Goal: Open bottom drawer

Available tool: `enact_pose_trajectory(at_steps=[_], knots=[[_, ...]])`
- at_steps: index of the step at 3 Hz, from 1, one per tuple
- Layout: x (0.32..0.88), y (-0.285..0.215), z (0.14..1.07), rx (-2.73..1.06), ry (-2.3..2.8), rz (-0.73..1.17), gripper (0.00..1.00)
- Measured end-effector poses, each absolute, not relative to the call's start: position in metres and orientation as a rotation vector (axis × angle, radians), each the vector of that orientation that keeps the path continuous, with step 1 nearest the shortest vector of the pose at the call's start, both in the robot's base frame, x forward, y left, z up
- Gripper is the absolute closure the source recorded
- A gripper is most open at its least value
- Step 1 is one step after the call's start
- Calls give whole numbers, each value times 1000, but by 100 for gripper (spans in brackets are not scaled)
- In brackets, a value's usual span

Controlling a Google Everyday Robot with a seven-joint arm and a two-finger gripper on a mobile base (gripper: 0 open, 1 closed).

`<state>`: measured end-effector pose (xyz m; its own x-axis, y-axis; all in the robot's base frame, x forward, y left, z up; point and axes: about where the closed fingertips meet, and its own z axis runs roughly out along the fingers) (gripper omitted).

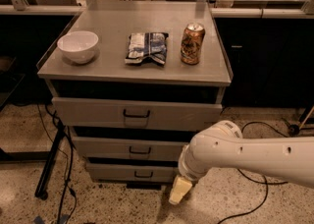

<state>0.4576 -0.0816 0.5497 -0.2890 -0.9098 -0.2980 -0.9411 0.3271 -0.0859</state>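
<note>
The bottom drawer [120,172] is the lowest grey front of the metal cabinet, with a small black bar handle [143,174] at its centre. It sits slightly proud of the cabinet, like the two taller drawers [98,113] above it. My gripper [179,190] hangs low near the floor, just right of the bottom drawer's front and below its right end. Only one pale yellowish finger [179,189] shows. The white arm [245,156] crosses in from the right and hides the drawer's right end.
On the cabinet top [113,73] stand a white bowl [77,46], a crumpled snack bag [146,47] and a brown drink can [192,43]. Black cables [59,169] and a stand leg [48,169] lie on the speckled floor at left. A cable [255,203] runs at right.
</note>
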Motion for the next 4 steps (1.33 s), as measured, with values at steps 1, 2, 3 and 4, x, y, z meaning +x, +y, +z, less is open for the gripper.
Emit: enact_pose_trajectory(at_steps=[1, 2, 3, 4], knots=[[458, -82, 550, -1662, 2304, 152, 0], [452, -80, 522, -1670, 2344, 175, 0], [455, -82, 477, -1654, 2410, 190, 0], [456, -83, 423, -1607, 2487, 253, 0]])
